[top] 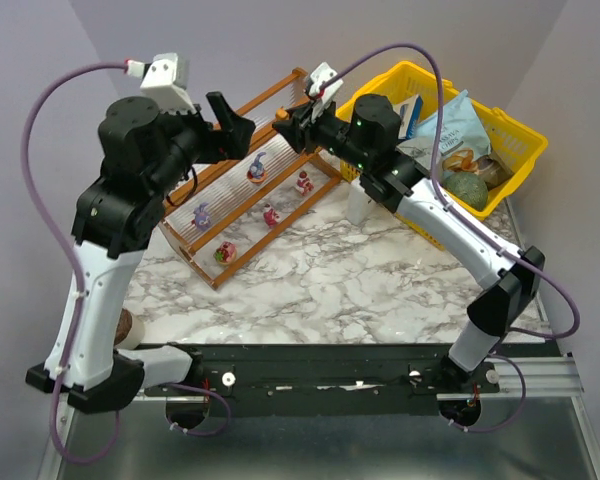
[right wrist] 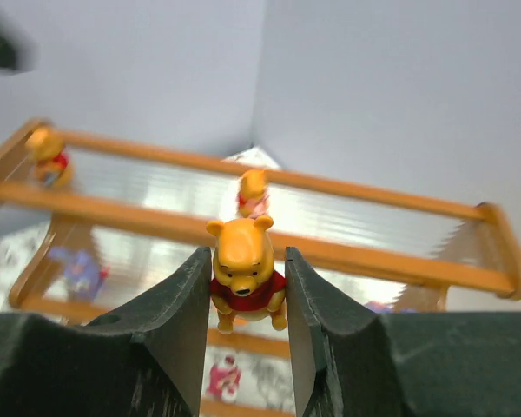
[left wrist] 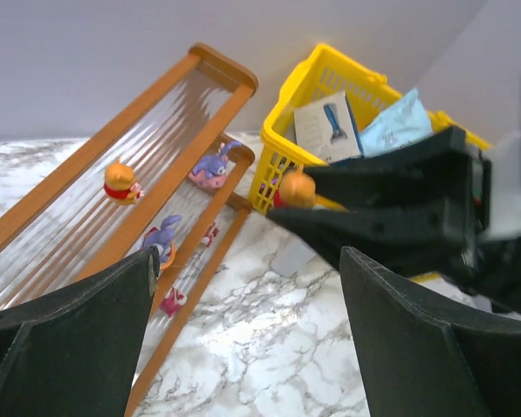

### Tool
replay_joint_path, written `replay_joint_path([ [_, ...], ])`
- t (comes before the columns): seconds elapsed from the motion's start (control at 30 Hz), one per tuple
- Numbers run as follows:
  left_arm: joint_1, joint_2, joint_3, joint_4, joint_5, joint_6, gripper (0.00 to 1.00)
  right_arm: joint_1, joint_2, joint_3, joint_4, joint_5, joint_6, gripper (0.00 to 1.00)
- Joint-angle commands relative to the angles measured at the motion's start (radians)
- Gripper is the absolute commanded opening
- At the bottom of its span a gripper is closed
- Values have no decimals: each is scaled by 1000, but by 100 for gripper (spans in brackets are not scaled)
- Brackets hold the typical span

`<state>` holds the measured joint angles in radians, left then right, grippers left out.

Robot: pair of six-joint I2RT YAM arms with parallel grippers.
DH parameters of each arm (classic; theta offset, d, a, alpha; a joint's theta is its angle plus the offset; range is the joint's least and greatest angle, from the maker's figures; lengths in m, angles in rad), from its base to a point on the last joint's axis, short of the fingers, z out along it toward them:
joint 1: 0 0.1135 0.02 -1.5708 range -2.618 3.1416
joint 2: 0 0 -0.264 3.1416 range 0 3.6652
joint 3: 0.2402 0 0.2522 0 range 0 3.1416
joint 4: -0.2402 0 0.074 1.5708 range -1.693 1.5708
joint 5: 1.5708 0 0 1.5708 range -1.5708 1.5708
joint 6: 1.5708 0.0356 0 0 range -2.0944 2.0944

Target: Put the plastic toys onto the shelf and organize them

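My right gripper [right wrist: 247, 282] is shut on an orange bear figurine in a red shirt [right wrist: 243, 265] and holds it in the air above the back of the shelf [top: 216, 272]. It also shows in the top view [top: 286, 122]. The shelf's wooden rails [right wrist: 373, 256] carry two more orange figurines [right wrist: 48, 156] [right wrist: 253, 193] on the upper tier. Purple [top: 257, 168] [top: 202, 213] and red or pink toys [top: 304, 182] [top: 270, 214] [top: 224, 252] stand on the lower tiers. My left gripper [left wrist: 247, 304] is open and empty, raised over the shelf's middle [top: 235, 122].
A yellow basket [top: 525, 140] of packaged goods stands at the back right, close behind the right arm. A small white bottle [top: 360, 203] stands between the shelf and the basket. The two grippers are close together above the shelf's back end.
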<state>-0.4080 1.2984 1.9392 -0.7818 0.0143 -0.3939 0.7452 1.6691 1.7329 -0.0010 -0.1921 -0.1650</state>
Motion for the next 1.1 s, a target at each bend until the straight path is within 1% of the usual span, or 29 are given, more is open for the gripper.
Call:
replay_joint_path([
  [0.0,-5,-100,-103,125,-102,-63,93,-36,127,172,9,60,113,1],
  [0.1,-6,-117,-134,99,-96,-62,93,-59,206,270,7,53,146,1],
  [0.17,-5,-139,-173,105,-105,-60,93,-81,239,300,10,36,154,1],
  [0.33,-6,-211,-296,189,-116,-31,94,-130,328,376,42,-12,162,1],
  [0.37,-6,-226,-304,196,-114,-26,95,-147,349,382,47,-20,189,1],
  [0.63,-6,-243,-342,200,-119,20,99,-201,472,452,113,-108,212,1],
  [0.93,-6,-240,-368,205,-134,49,99,-228,632,608,142,-152,271,1],
  [1.07,-6,-237,-378,222,-132,53,99,-233,655,617,165,-152,289,1],
])
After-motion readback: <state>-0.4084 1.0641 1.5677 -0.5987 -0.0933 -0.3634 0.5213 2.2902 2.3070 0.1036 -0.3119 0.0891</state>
